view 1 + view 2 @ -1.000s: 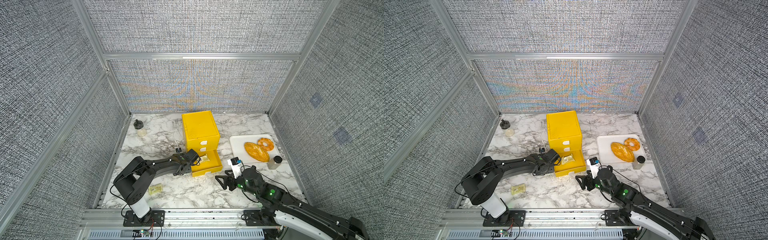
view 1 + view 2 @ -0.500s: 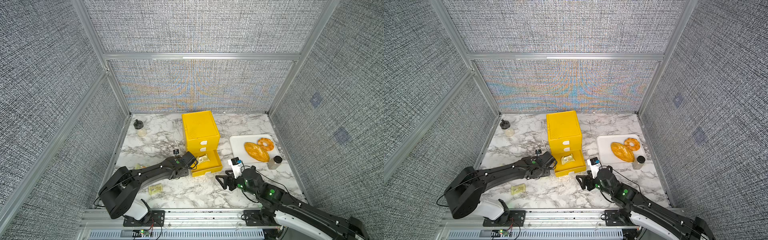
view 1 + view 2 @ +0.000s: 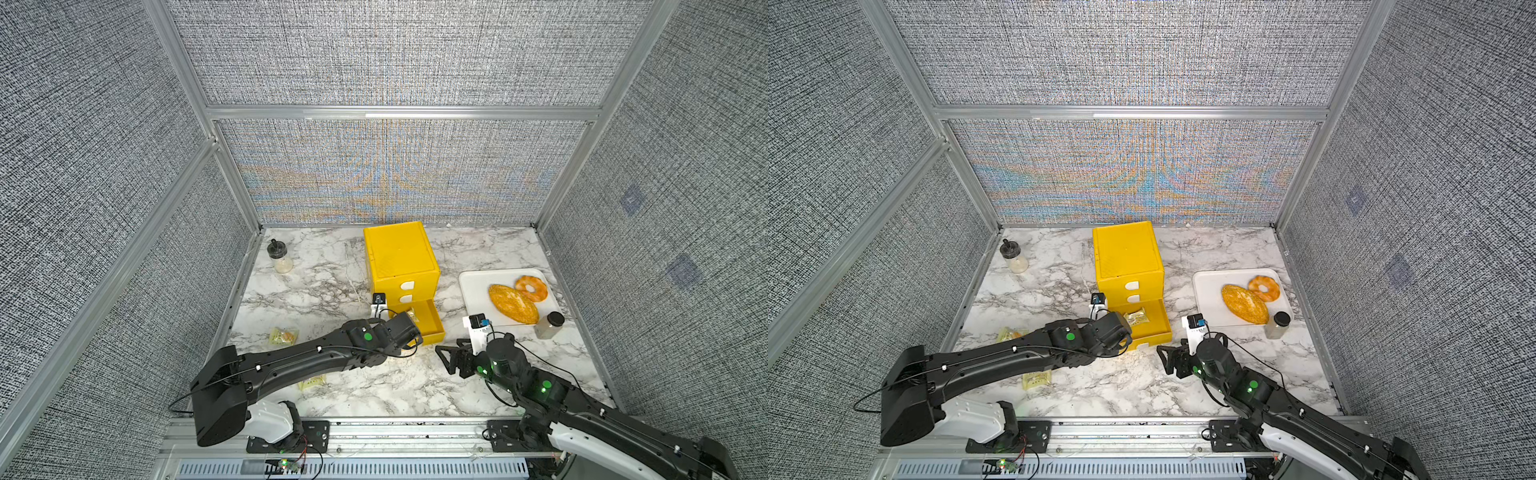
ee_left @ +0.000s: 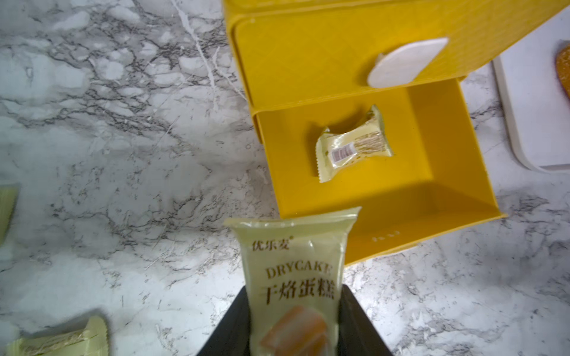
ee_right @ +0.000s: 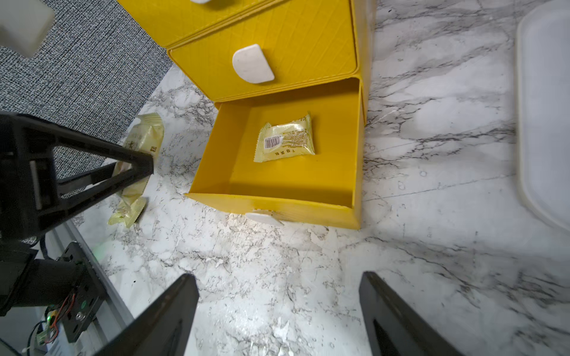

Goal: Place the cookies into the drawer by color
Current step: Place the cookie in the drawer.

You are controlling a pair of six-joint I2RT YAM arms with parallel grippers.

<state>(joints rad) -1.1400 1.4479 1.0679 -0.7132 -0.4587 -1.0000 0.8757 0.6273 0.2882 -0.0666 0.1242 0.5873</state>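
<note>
The yellow drawer (image 3: pixel 399 257) box stands mid-table with its bottom drawer (image 3: pixel 432 328) pulled out. One pale yellow cookie packet (image 4: pixel 351 146) lies inside it, also in the right wrist view (image 5: pixel 285 140). My left gripper (image 4: pixel 294 291) is shut on another pale yellow packet (image 4: pixel 293 271), just in front of the open drawer's left corner (image 3: pixel 409 334). Two more pale yellow cookies (image 3: pixel 284 336) (image 3: pixel 311 381) lie on the marble left of the drawer. My right gripper (image 5: pixel 277 276) stands open over bare marble in front of the drawer (image 3: pixel 446 359).
A white tray (image 3: pixel 473 291) at the right carries a bread loaf (image 3: pixel 513 303) and a doughnut (image 3: pixel 532 287). A dark-lidded jar (image 3: pixel 549 325) stands at its front corner. A small bottle (image 3: pixel 279 257) stands at the back left. Mesh walls enclose the table.
The left arm has lifted higher and stretched out, and its gripper has shifted toward the open drawer's front corner. The right arm has stayed put.
</note>
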